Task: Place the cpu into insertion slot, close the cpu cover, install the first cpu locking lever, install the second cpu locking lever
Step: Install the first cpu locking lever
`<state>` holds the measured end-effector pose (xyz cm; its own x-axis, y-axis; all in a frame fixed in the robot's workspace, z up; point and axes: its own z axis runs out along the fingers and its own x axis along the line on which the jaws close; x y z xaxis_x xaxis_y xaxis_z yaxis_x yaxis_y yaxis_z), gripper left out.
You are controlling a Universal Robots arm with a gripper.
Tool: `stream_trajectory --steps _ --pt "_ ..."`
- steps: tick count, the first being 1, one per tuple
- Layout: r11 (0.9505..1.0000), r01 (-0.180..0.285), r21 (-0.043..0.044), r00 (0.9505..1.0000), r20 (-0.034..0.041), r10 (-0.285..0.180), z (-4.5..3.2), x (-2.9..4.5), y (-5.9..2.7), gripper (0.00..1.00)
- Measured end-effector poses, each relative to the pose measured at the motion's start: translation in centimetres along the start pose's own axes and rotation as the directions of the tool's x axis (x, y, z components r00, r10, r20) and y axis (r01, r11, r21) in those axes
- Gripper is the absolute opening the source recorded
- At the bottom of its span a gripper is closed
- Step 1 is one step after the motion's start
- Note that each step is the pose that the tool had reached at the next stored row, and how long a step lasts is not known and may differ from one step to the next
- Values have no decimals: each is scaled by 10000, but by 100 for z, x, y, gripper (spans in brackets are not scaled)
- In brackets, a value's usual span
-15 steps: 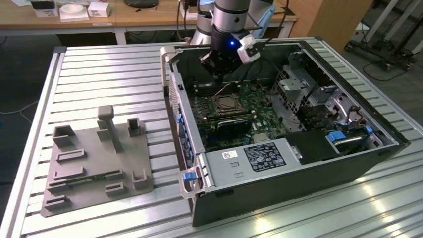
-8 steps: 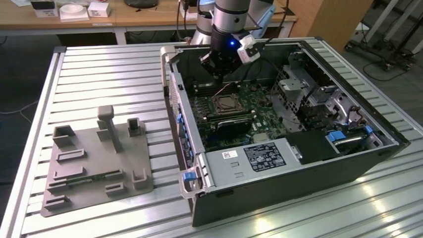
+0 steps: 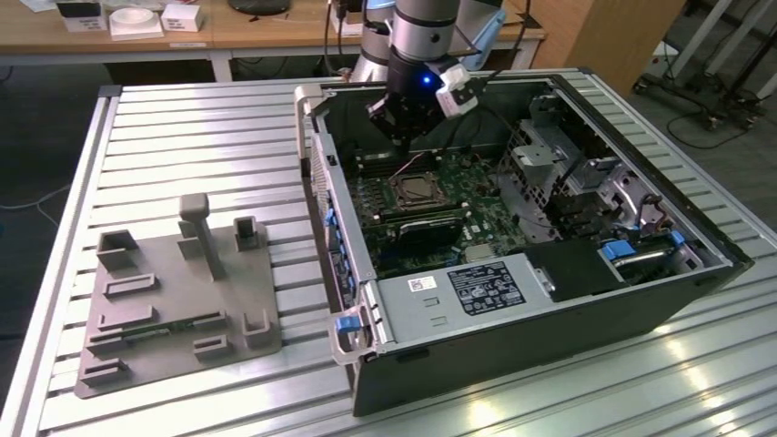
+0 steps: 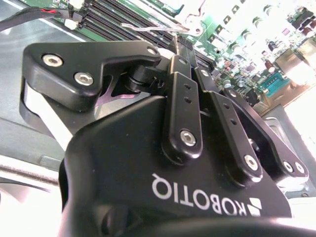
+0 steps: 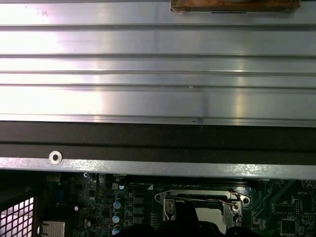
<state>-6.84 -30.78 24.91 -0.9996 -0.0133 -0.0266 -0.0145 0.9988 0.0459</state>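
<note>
Insertion slot [image 3: 419,189]: I see it on the green circuit board [image 3: 486,218] inside the open computer case [image 3: 547,355]. It is toward the 11 o'clock part of the case's interior in the exterior view. It is a square with a silvery rim and a darker middle.
Slot, close up [image 5: 197,195]: in the first wrist view I see the metal rim with a thin wire lever [image 5: 212,200] running along it. A pale bright patch sits inside the rim, and I cannot tell what it is.
Hand [image 3: 407,132]: it hangs just above the board at 12 o'clock of the slot in the exterior view, near it. I see no contact from here.
Hand state: it is together, but I cannot tell whether it is clamped on anything.
Arm [image 3: 425,36]: it comes down into the case from 12 o'clock, nearly upright, with a blue light on the wrist.
Second wrist view: past the hand's black body I see a bent wire lever [image 4: 153,28] next to the long dark memory slots [image 4: 123,19].
Case: it lies on its side with the open face up, on the slatted metal table [image 3: 195,137]. A blue latch [image 3: 346,323] is at its 7 o'clock corner.
Grey fixture tray [image 3: 182,282]: it sits on the table at 9 o'clock of the case, apart from it.
</note>
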Motion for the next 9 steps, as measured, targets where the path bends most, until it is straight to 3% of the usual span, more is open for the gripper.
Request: stream_trajectory --steps 9 --pt "10000 -1 3 10000 -1 1 53 -37 -1 11"
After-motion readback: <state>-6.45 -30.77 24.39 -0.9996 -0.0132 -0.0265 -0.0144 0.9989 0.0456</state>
